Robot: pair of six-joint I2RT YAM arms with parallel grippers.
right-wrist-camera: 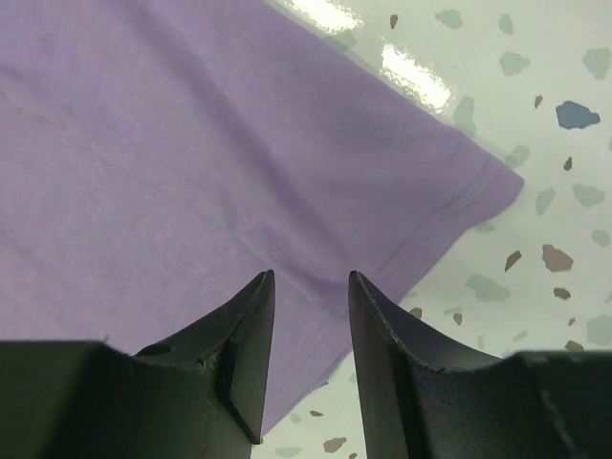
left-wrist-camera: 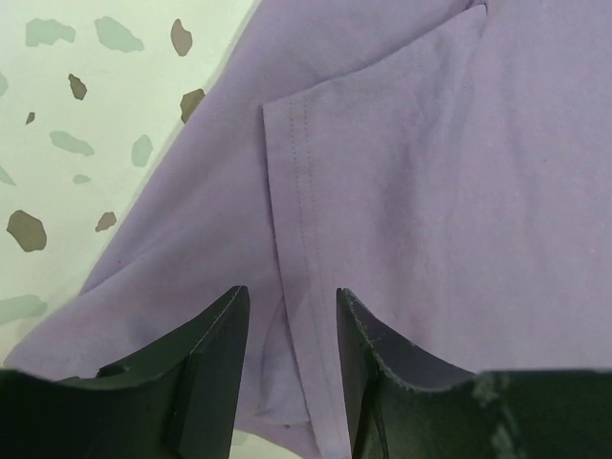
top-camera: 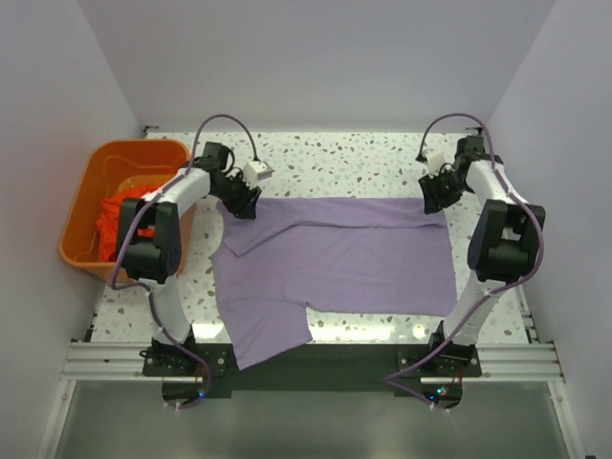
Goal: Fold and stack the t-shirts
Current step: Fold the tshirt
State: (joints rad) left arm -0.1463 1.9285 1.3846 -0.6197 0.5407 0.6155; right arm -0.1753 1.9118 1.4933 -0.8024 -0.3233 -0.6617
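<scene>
The lavender t-shirt [top-camera: 335, 253] lies on the speckled table with its far side folded over, one sleeve hanging toward the near edge. My left gripper [top-camera: 241, 203] hovers over its far left corner. In the left wrist view the gripper [left-wrist-camera: 292, 292] is open, with a stitched sleeve hem of the shirt [left-wrist-camera: 411, 172] running between the fingers. My right gripper [top-camera: 435, 199] is over the far right corner. In the right wrist view it [right-wrist-camera: 311, 275] is open just above the shirt's [right-wrist-camera: 191, 143] hemmed corner. The orange-red t-shirt [top-camera: 120, 218] lies crumpled in the basket.
The rigid orange plastic basket [top-camera: 139, 143] stands at the table's left edge. Bare speckled tabletop [top-camera: 335, 153] shows behind the shirt and along its right side [right-wrist-camera: 535, 287]. A metal rail [top-camera: 306, 359] carries the arm bases at the near edge.
</scene>
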